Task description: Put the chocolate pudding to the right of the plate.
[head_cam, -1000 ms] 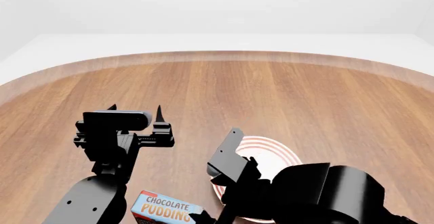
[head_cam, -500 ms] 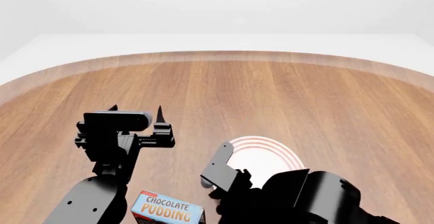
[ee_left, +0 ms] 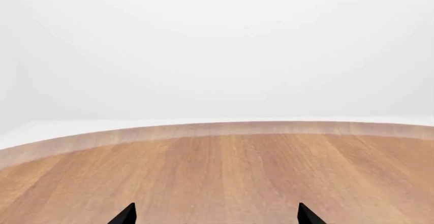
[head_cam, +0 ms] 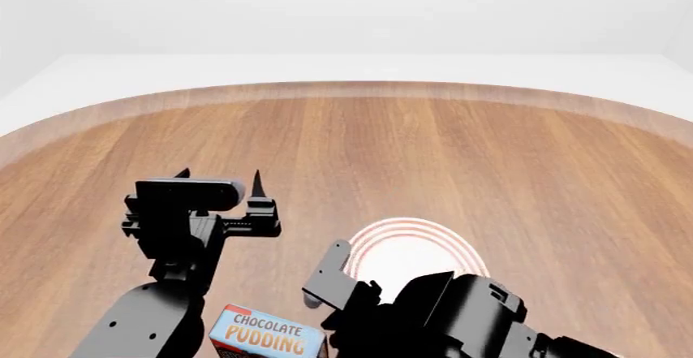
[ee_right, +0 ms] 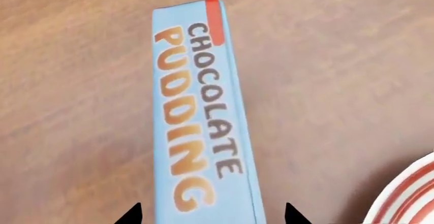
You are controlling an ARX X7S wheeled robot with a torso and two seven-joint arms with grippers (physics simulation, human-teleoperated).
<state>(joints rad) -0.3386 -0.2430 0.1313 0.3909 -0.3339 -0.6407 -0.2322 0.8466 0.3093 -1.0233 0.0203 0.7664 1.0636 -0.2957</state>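
I'm looking at the wooden table [head_cam: 455,147], its brown planks filling most of the head view and curving away at the far rim. My right arm [head_cam: 466,317] is bulking across the near right of that view, covering the plate's near edge. My left arm [head_cam: 162,293] is standing at the near left, and the left gripper [head_cam: 220,178] is hanging above bare wood with its two tips spread wide and nothing between them. The plate [head_cam: 417,244] is lying flat, white with red rings, right of centre. The chocolate pudding [head_cam: 265,334] is sitting on the table just beside the plate on its left, between my two arms, light-blue lettered top facing up. In the right wrist view the right gripper [ee_right: 212,215] is hovering with its tips set wide, one on either side of the carton's end, and I'm not seeing either tip touching it.
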